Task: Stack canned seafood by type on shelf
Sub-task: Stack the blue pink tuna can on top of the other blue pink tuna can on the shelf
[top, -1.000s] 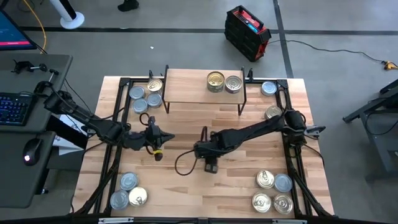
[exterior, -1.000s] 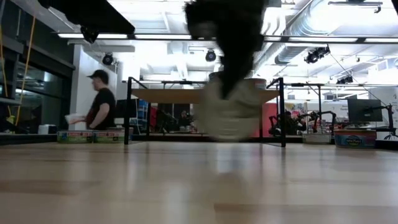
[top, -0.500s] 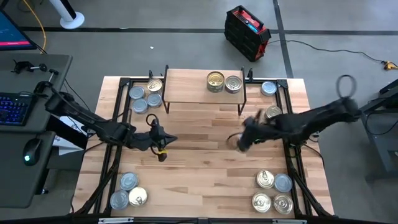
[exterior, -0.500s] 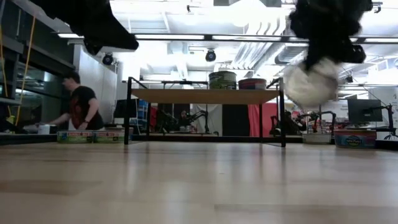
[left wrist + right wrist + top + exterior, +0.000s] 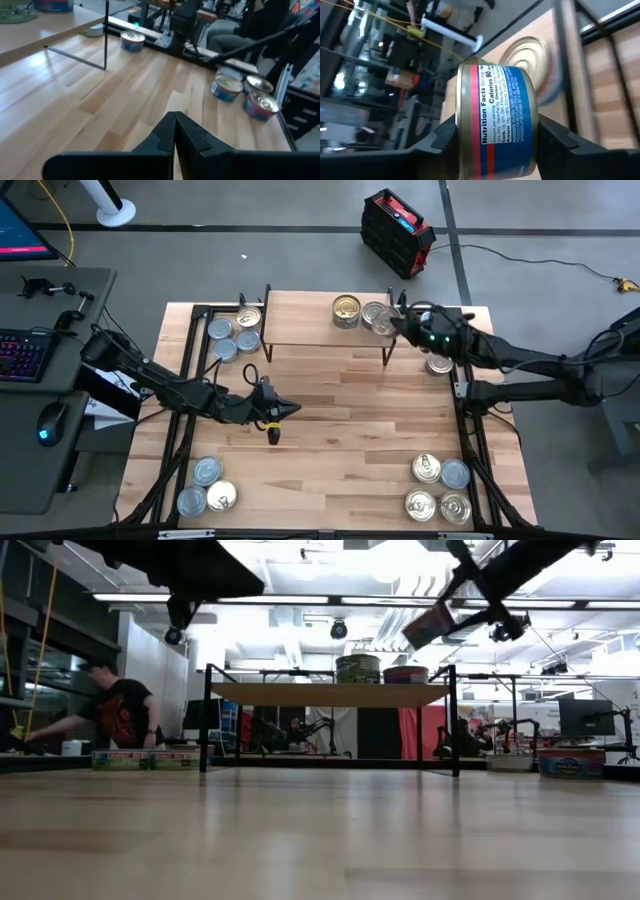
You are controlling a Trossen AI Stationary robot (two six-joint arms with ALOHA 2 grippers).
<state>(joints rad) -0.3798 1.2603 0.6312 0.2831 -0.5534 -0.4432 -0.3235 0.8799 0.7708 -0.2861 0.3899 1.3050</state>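
The right gripper (image 5: 398, 323) is up at the right end of the shelf (image 5: 300, 320), its fingers (image 5: 559, 136) clamped on a tin (image 5: 496, 122) whose side shows a blue label with a red band and nutrition print; in the low view this held tin (image 5: 430, 624) hangs tilted in the air above the shelf's right end, clear of the board (image 5: 330, 694). Two tins already stand on the shelf top, a gold-lidded one (image 5: 346, 310) on the left and a silver-lidded one (image 5: 374, 313) touching it on the right, just beside the right gripper. The left gripper (image 5: 285, 411) hovers over the bare middle of the table (image 5: 340, 440), left of centre, with its fingers (image 5: 187, 134) pressed together and nothing between them. The other tins sit in clusters on the table: one group (image 5: 234, 335) at the far left beside the shelf's left legs, another (image 5: 206, 486) at the near left corner, four tins (image 5: 439, 486) at the near right corner, and two tins on the right side by the right arm, the far one mostly hidden beneath it. In the low view a person in a dark shirt (image 5: 118, 718) leans over at the far left of the room beyond the table
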